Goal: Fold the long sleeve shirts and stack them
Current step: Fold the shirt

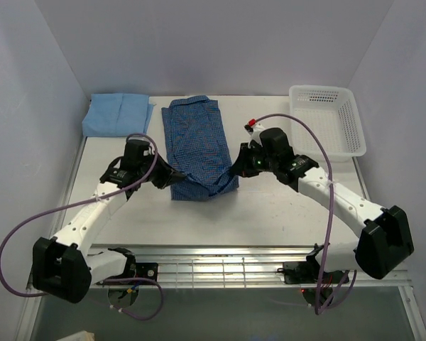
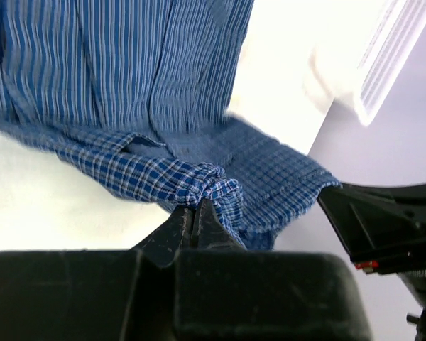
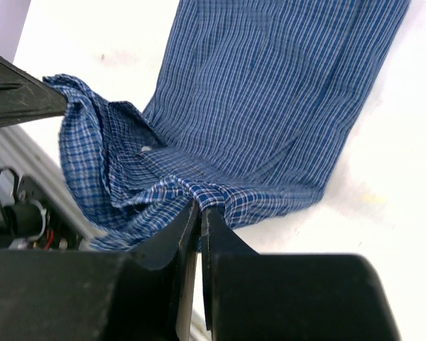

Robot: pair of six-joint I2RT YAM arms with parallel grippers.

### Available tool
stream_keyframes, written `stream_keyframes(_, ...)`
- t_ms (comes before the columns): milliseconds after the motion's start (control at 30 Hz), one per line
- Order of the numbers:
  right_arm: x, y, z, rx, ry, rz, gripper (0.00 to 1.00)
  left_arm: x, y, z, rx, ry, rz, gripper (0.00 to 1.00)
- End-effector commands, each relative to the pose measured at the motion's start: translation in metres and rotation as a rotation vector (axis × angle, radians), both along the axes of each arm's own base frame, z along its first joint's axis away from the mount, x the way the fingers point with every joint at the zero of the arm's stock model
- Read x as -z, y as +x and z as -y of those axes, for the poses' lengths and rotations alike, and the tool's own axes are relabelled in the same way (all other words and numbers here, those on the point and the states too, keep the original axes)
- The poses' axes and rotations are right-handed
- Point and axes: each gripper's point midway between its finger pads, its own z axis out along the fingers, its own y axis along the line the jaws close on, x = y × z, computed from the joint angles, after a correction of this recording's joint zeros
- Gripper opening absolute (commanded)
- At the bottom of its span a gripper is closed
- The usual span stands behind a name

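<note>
The dark blue checked shirt (image 1: 196, 138) lies lengthwise in the middle of the table, its near hem bunched and lifted. My left gripper (image 1: 172, 175) is shut on the hem's left corner; in the left wrist view the left gripper (image 2: 197, 206) pinches a knot of checked shirt cloth (image 2: 163, 85). At the hem's right corner my right gripper (image 1: 238, 168) is also shut on cloth, and the right wrist view shows the right gripper (image 3: 199, 207) nipping a fold of the checked shirt (image 3: 270, 99). The plain light blue shirt (image 1: 118, 114) rests folded at the back left.
A white mesh basket (image 1: 326, 119) stands at the back right, also seen blurred as the basket (image 2: 394, 50) in the left wrist view. A metal grille (image 1: 220, 268) runs along the table's near edge between the arm bases.
</note>
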Motion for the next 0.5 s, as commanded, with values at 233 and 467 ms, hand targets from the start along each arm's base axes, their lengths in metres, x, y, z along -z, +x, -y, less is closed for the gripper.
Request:
stream_keyframes(233, -0.042, 0.096, -0.024, -0.036, 0.035, 0.178, 0.08, -0.03, 0.106, -0.031, -0.025, 0.055, 0.203, 0.0)
stream_keyframes(467, -0.031, 0.15, -0.021, -0.023, 0.026, 0.175, 0.08, -0.018, 0.145, -0.041, -0.088, 0.083, 0.202, 0.0)
